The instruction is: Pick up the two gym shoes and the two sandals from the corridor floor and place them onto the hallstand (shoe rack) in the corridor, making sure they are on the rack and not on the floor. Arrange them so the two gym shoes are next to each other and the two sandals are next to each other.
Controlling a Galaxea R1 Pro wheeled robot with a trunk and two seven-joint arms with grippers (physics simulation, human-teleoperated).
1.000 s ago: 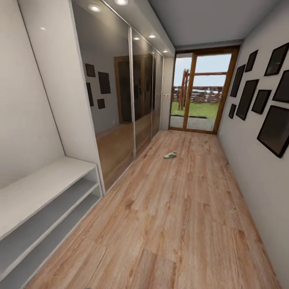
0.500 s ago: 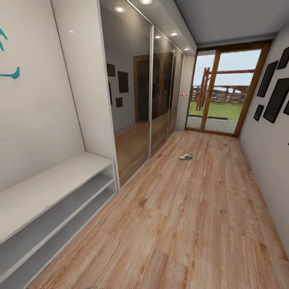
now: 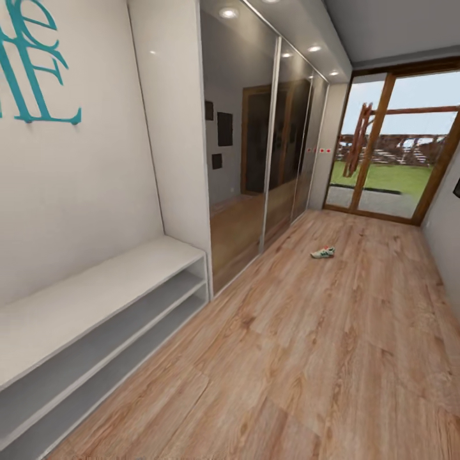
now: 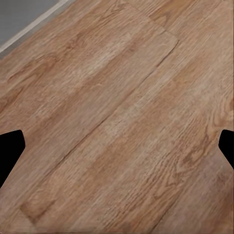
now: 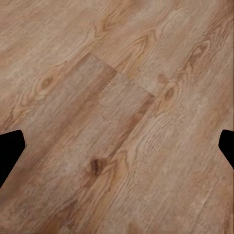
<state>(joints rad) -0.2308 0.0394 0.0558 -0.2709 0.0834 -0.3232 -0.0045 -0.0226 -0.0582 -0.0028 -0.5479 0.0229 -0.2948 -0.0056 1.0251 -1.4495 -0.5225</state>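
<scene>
Since half a second ago the head camera has swung left: more of the wall with teal lettering (image 3: 38, 70) shows, while the shoe itself has not moved on the planks. Both open shelves of the pale grey-white hallstand (image 3: 96, 300) are bare, as is its top. One cream-white gym shoe with green stripes (image 3: 323, 253) lies on the light brown wood-plank corridor floor (image 3: 306, 358), well beyond the hallstand's far end, near the glass door (image 3: 390, 147), its long axis roughly across the corridor. Left gripper (image 4: 117, 146) and right gripper (image 5: 117, 146) each hang spread wide over bare planks, holding nothing, well apart from the shoe.
</scene>
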